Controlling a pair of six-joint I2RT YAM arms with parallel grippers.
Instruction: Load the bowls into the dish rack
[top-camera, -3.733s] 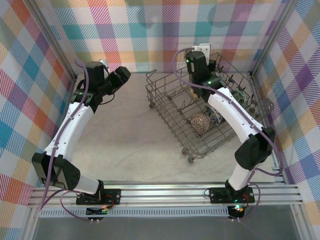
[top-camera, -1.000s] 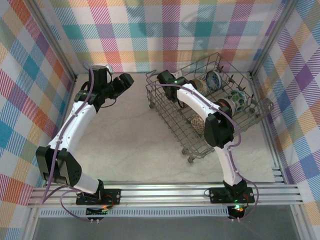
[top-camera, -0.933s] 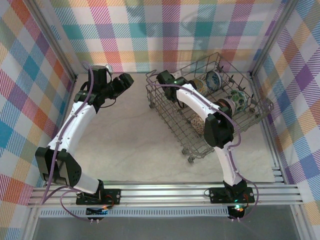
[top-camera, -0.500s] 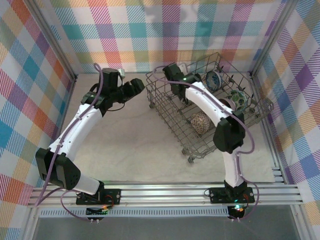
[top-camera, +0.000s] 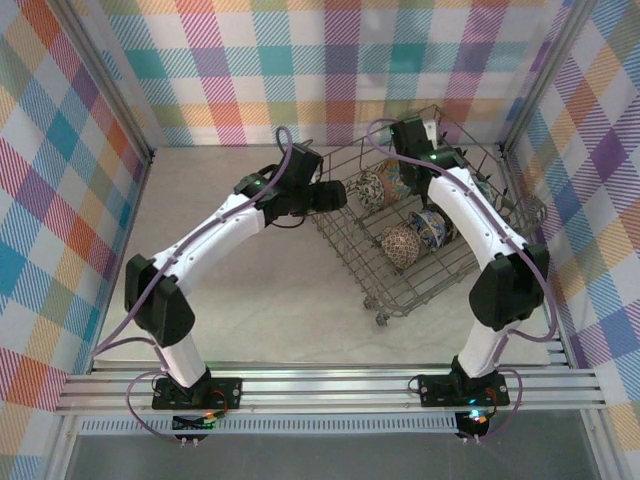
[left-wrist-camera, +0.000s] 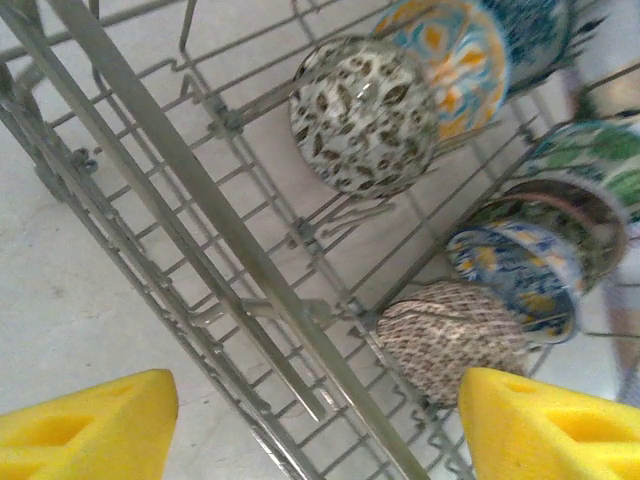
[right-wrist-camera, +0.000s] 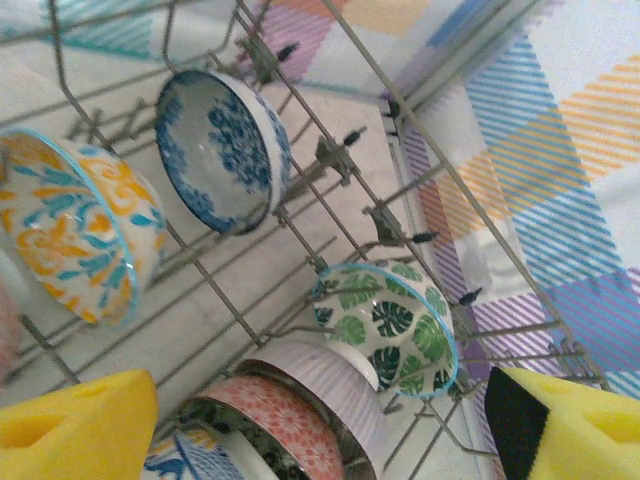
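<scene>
The dish rack (top-camera: 350, 262) stands at the back right and holds several bowls. A beige lattice bowl (top-camera: 402, 245) and a dark grey floral bowl (top-camera: 368, 188) stand on edge between its tines. My left gripper (top-camera: 333, 196) hovers at the rack's left rim (left-wrist-camera: 200, 190), open and empty (left-wrist-camera: 320, 430), left of the floral bowl (left-wrist-camera: 365, 115) and the lattice bowl (left-wrist-camera: 450, 335). Over the rack's back part, my right gripper (top-camera: 412, 135) is open and empty (right-wrist-camera: 320, 430). Below it are a green-leaf bowl (right-wrist-camera: 395, 325), a blue-flower bowl (right-wrist-camera: 225, 150) and an orange-teal bowl (right-wrist-camera: 75, 240).
Plaid walls (top-camera: 300, 60) close the table on three sides, and the rack sits near the right wall (right-wrist-camera: 560, 170). Bare tabletop (top-camera: 260, 290) lies left of and in front of the rack. A pink-and-lilac stack of bowls (right-wrist-camera: 300, 400) leans beside the green-leaf bowl.
My left arm has swung right from the back left to the rack's left rim. My right gripper has moved from the rack's left corner to its back part and opened wider.
</scene>
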